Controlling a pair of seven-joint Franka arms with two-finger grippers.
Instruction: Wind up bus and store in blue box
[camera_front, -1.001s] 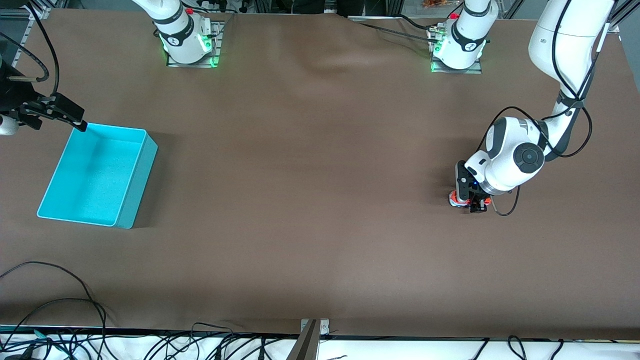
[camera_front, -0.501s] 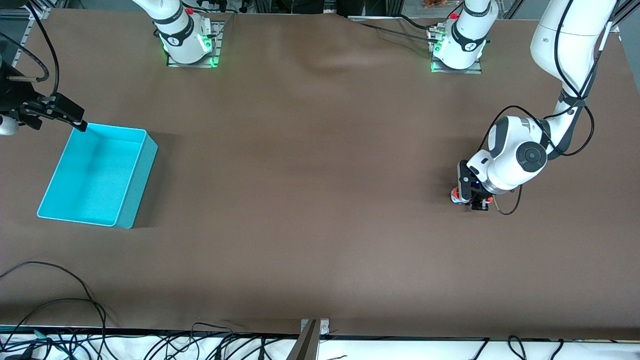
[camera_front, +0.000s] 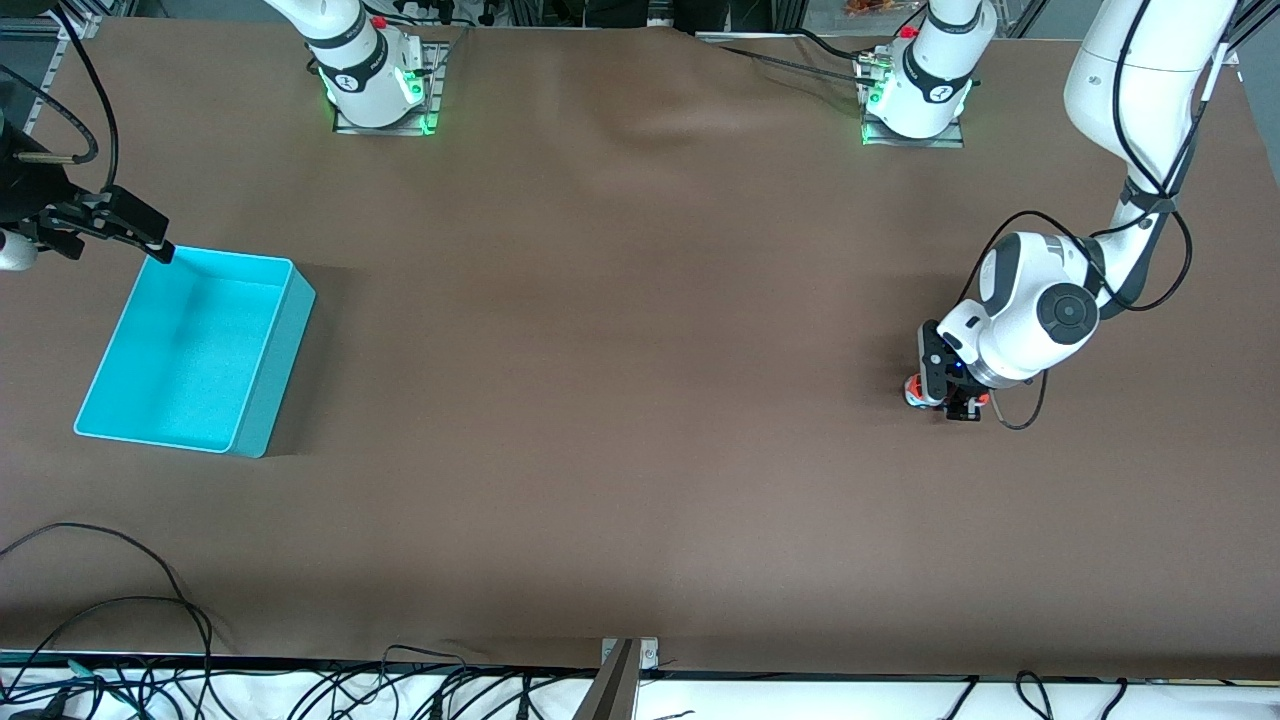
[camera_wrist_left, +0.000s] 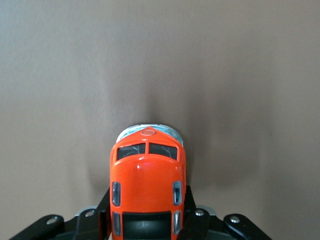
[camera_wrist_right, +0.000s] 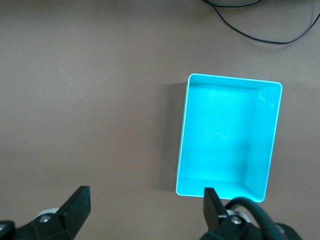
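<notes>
The orange-red bus (camera_front: 913, 390) stands on the brown table near the left arm's end. My left gripper (camera_front: 945, 398) is down at table level, shut on it. In the left wrist view the bus (camera_wrist_left: 147, 170) faces the camera, with black fingers (camera_wrist_left: 102, 212) pressed against both its sides. The blue box (camera_front: 272, 375) stands empty at the right arm's end of the table. My right gripper (camera_front: 110, 235) hangs open and empty above the table beside the box's corner. Its wrist view shows the box (camera_wrist_right: 220, 135) from above, past the open gripper (camera_wrist_right: 145, 202).
The two arm bases (camera_front: 375, 85) (camera_front: 915, 90) stand along the table edge farthest from the front camera. Loose cables (camera_front: 120, 610) lie at the edge nearest that camera. A cable (camera_wrist_right: 260, 35) also lies on the table near the box.
My left gripper has slid a short way toward the left arm's end of the table, taking the bus along. The right arm has not moved.
</notes>
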